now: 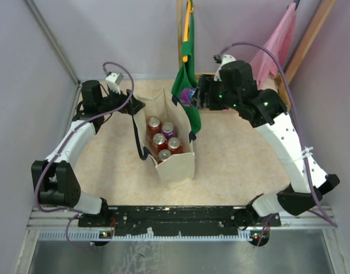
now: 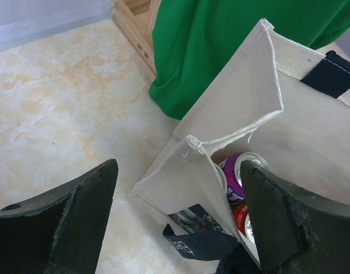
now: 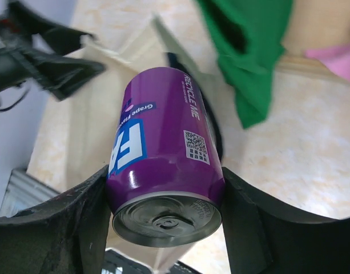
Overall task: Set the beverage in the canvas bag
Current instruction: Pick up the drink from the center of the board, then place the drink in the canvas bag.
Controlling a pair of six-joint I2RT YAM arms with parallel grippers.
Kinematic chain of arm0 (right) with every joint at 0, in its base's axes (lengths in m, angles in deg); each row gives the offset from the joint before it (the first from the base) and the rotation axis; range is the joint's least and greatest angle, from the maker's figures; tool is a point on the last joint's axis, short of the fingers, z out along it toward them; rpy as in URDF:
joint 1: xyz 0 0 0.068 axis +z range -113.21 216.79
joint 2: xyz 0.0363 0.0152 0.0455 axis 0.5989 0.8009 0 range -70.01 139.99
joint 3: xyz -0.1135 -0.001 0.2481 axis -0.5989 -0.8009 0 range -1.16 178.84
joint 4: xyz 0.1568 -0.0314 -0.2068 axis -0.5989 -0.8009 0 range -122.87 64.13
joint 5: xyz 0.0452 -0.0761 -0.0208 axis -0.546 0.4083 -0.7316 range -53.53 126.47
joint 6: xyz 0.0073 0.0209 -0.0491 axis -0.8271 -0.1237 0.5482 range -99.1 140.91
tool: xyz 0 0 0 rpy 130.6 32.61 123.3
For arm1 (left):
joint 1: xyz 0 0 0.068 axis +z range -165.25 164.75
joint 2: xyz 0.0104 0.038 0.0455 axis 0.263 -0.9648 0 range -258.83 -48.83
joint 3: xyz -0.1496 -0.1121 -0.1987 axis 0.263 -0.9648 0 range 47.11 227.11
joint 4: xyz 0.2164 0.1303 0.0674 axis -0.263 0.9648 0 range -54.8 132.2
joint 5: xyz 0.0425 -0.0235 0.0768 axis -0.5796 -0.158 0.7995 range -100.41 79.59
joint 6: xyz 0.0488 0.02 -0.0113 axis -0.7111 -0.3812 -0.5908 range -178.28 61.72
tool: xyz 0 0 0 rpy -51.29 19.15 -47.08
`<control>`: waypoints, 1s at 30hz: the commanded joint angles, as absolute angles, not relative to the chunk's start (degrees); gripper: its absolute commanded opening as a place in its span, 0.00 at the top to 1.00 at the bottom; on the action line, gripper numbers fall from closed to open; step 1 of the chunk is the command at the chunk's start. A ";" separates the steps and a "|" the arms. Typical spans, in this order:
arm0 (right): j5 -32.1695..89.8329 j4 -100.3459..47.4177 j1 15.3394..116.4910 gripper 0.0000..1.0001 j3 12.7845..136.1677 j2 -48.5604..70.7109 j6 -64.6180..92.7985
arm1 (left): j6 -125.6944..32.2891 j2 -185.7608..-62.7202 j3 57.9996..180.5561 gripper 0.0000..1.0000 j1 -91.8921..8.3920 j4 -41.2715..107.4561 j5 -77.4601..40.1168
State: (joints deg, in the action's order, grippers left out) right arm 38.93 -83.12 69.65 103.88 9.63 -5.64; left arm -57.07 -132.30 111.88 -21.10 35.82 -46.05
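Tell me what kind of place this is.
Probably a lab test cell: plain walls box in the table, two robot arms sit on a rail at its edge, a green cloth bag hangs from a wooden rack.

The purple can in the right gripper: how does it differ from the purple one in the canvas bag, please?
The held purple can is clamped in the right gripper outside the canvas bag; the bagged purple can stands inside among red cans. Overhead, the first shows its side, the second its top. Both are purple.
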 commanded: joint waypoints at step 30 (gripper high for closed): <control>46.30 -86.29 80.78 1.00 142.00 51.73 8.55 | -57.31 -130.92 114.42 0.06 -22.20 36.99 -45.43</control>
